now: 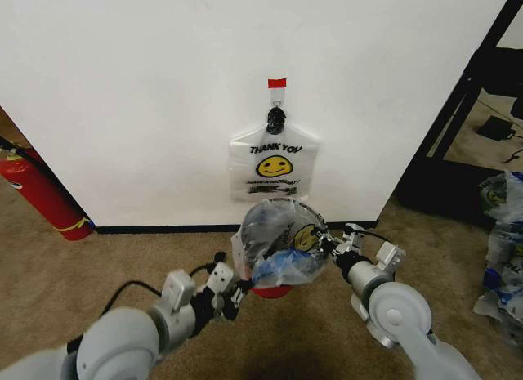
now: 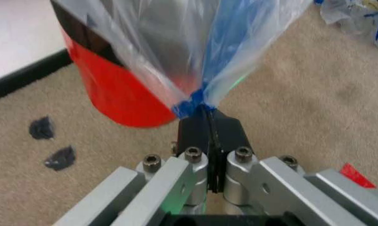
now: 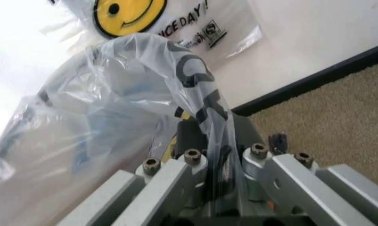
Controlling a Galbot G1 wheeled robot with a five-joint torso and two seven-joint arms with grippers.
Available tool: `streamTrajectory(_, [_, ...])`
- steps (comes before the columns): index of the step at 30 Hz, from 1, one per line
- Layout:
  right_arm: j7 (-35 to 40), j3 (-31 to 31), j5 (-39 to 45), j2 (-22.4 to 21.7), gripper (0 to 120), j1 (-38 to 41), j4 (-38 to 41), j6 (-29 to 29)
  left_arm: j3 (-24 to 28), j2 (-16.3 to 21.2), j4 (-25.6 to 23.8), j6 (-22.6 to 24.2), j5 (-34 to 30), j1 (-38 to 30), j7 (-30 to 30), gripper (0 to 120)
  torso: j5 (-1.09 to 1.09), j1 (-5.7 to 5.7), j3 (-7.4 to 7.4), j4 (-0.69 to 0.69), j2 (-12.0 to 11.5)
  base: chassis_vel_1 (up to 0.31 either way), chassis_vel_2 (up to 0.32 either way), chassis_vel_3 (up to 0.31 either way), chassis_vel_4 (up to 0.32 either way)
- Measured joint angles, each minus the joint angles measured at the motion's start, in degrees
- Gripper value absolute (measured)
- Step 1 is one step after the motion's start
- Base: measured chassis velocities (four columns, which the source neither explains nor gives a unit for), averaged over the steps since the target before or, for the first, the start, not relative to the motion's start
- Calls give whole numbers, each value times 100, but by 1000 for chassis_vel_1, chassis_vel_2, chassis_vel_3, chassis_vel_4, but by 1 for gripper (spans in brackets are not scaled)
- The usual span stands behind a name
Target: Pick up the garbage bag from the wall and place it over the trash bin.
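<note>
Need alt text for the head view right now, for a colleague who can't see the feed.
Both arms hold a thin translucent white smiley-print garbage bag with blue patches stretched open over the black wire-mesh trash bin with a red base, the left pincer and right pincer each clamped on a side. Behind, a similar smiley bag hangs from a red-taped hook on the white wall.

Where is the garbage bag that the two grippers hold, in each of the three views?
Head view: garbage bag low centre, stretched between both grippers over the trash bin.
Left wrist view: upper middle, blue corner pinched.
Right wrist view: left and centre.
Shared landmark: the black baseboard.
</note>
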Motion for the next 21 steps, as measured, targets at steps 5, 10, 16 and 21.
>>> streamTrajectory(5, [33, -15, 38, -13, 1, 42, 0, -3, 85, -94, 190, -98, 254, 112, 106, 0, 1, 0, 0, -1, 0, 0, 0, 0, 0])
streamTrajectory(10, [39, -68, 42, 9, 1, 52, 16, -3, 319, -307, 658, -244, 493, -122, 132, 0, 0, 0, 0, -2, 0, 0, 0, 0, 0])
streamTrajectory(16, [31, -138, -23, 27, 1, 150, -98, 3, 121, -277, 385, -392, 589, -18, 79, 2, 2, 0, 1, -2, 0, 0, 0, 0, 0])
streamTrajectory(21, [11, -104, -101, 30, 1, 182, -207, 10, -189, 160, -164, -161, 573, 221, -6, 16, 3, 0, 1, 2, 0, 0, 0, 0, 0])
